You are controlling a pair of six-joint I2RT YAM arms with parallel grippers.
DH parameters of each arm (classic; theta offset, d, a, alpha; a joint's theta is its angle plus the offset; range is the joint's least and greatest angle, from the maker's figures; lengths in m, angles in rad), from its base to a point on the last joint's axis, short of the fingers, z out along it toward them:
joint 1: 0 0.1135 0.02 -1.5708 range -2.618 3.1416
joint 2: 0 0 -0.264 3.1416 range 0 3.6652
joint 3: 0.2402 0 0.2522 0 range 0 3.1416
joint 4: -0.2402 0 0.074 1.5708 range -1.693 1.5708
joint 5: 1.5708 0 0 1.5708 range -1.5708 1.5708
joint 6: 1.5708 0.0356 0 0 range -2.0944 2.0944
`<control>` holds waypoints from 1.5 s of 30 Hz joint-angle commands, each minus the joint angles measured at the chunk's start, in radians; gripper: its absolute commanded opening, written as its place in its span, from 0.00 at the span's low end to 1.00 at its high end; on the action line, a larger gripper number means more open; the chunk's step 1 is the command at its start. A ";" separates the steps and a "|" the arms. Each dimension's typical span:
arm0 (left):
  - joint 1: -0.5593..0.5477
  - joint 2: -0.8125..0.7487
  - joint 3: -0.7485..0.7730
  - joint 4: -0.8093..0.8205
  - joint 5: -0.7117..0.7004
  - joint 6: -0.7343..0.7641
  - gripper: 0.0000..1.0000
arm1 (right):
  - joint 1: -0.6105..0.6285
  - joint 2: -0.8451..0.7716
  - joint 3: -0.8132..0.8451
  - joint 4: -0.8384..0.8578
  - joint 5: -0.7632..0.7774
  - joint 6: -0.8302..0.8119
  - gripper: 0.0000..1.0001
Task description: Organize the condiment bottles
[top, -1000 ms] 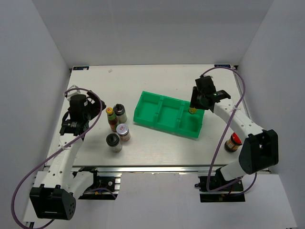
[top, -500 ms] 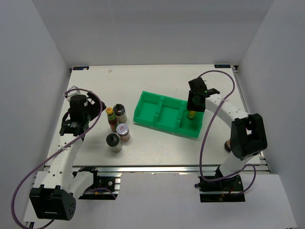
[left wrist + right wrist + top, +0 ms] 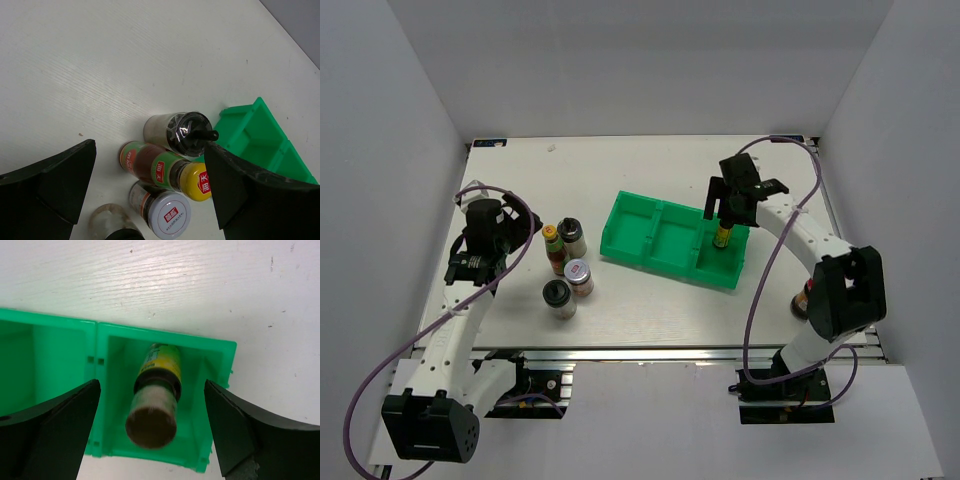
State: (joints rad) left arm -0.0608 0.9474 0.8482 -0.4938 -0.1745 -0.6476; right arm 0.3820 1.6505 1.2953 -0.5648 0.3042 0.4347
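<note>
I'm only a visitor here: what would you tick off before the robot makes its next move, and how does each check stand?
1. Slim bottle inside the green tray's right-end compartment: ok.
2. Right gripper jaws open, off that bottle: ok.
3. That bottle standing straight, not leaning: ok.
4. Left gripper jaws open, holding nothing: ok.
5. Every bottle in the tray: not ok; four bottles and the red-lidded jar stand outside.
</note>
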 commanded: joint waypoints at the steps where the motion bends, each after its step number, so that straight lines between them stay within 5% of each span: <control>1: 0.004 -0.032 0.031 0.004 0.009 -0.001 0.98 | 0.006 -0.104 0.042 -0.033 -0.010 0.007 0.89; 15: 0.004 -0.078 0.003 0.031 0.026 0.008 0.98 | -0.020 -0.512 -0.050 -0.300 0.213 0.130 0.89; 26: -0.007 -0.067 -0.017 0.086 0.050 0.025 0.98 | -0.268 -0.734 -0.231 -0.558 0.314 0.222 0.89; 45: -0.011 -0.016 0.008 0.084 0.050 0.057 0.98 | -0.535 -0.587 -0.427 -0.386 0.138 0.171 0.89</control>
State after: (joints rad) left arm -0.0677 0.9443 0.8413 -0.4328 -0.1287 -0.6056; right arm -0.1242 1.0546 0.8814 -1.0130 0.4709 0.6254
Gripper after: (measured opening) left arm 0.982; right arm 0.895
